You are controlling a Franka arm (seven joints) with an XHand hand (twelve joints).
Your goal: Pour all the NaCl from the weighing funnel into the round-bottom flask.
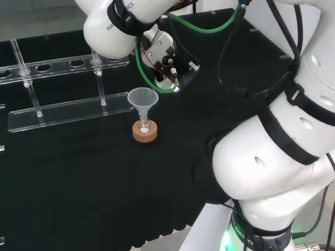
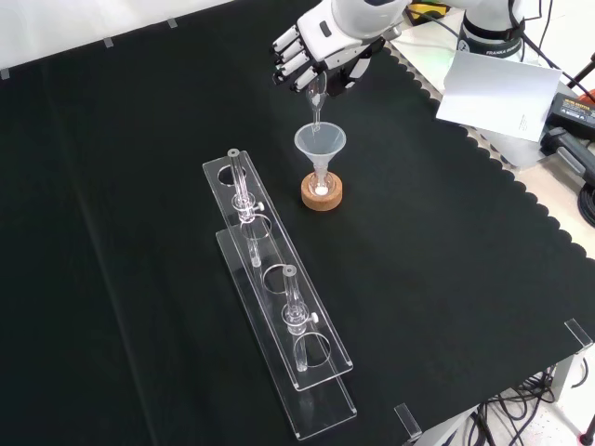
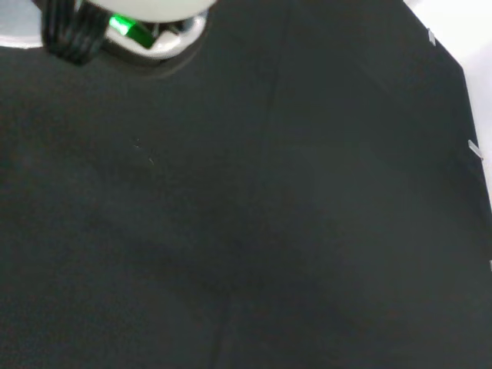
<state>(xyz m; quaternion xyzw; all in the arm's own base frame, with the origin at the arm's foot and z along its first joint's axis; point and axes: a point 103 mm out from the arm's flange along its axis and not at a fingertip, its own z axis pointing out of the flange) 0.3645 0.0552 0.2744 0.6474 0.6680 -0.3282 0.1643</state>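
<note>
- Curled fingers of the hand (image 2: 311,58), at the top centre of the front view, grip a clear weighing funnel (image 2: 316,98) whose thin stem points down, its tip just above the wide mouth of a clear funnel (image 2: 320,142).
- That funnel stands in a small round-bottom flask (image 2: 322,186) on a cork ring (image 2: 322,194), centre of frame; white powder lies in the flask's bottom. One clear two-tier rack stands lower left.
- Head view: the hand (image 1: 170,65) sits upper centre, mostly hidden by the arm's links and green cables (image 1: 204,27); its fingers cannot be made out there. The funnel (image 1: 143,99), flask (image 1: 145,125) and cork ring (image 1: 145,133) stand just below left of it.
- Wrist view: black cloth (image 3: 269,231) and the arm's base (image 3: 146,31) with a green light.
</note>
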